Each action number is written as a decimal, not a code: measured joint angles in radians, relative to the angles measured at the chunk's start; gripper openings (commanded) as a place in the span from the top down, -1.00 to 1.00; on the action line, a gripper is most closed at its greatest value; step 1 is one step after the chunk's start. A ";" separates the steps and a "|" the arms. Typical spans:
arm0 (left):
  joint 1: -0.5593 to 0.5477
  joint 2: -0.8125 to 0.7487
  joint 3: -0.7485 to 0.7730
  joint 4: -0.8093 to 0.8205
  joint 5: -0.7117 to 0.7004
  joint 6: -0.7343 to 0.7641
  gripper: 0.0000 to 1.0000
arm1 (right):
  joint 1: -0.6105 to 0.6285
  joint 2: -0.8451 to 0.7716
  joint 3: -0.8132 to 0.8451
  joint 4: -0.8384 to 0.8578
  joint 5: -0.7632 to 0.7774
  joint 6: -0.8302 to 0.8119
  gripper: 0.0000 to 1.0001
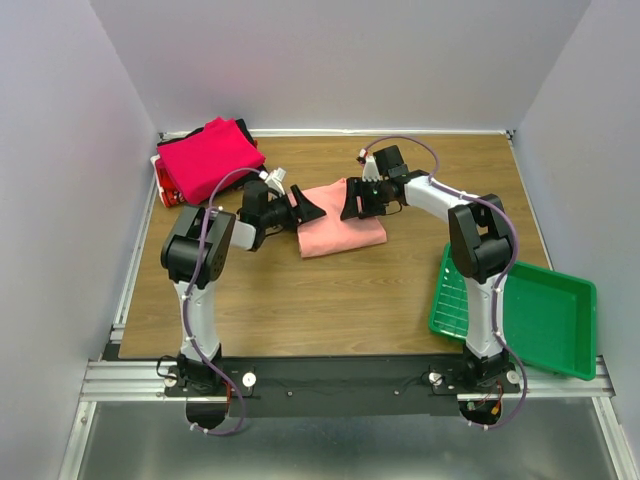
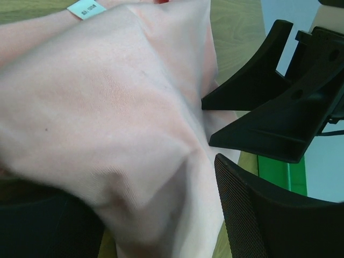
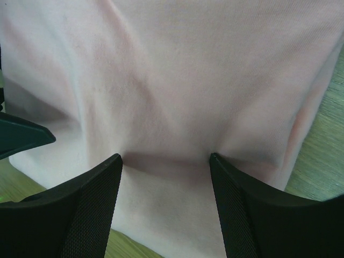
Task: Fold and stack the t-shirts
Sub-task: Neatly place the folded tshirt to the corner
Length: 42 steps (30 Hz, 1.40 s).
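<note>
Salmon shirt: the plain salmon-pink cloth t-shirt [image 1: 345, 228] lies folded into a rough rectangle on the brown wooden worktop [image 1: 300, 300], near the middle, between the 2 hands.
Neck label: a small white tag [image 2: 86, 8] shows at the shirt's edge in the left wrist view.
Left hand [image 1: 305, 207]: at the shirt's left edge; its 2 black fingers [image 2: 263, 215] stand apart, with bunched pink cloth lying between them, not clamped.
Right hand [image 1: 356, 200]: over the shirt's far edge; its fingers [image 3: 86, 215] are spread wide, the tips pressed into the cloth, gripping nothing.
Other shirts: a folded pile of t-shirts [image 1: 208, 155], magenta on top with red and black edges showing, sits in the far-left corner, well apart from the salmon one.
Tray: a green plastic tray [image 1: 560, 320] rests at the near-right corner.
</note>
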<state>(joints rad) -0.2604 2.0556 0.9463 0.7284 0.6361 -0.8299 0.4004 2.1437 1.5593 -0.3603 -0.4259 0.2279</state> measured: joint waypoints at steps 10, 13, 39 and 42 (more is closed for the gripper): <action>-0.043 0.028 0.130 -0.280 -0.094 0.026 1.00 | 0.000 -0.006 -0.013 0.015 0.000 -0.001 -0.45; -0.046 0.028 0.222 -0.443 -0.142 0.081 1.00 | 0.002 -0.013 -0.025 0.023 0.001 -0.001 -0.46; 0.029 0.165 1.175 -1.469 -0.732 0.760 1.00 | 0.023 -0.134 -0.175 -0.032 0.116 -0.002 -0.47; 0.029 0.167 1.229 -1.492 -0.748 0.800 1.00 | 0.023 -0.136 -0.177 -0.035 0.116 -0.002 -0.47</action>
<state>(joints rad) -0.2314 2.2223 2.1754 -0.7639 -0.1116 -0.0299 0.4236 2.0079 1.3827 -0.3950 -0.3096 0.2260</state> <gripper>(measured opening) 0.067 0.736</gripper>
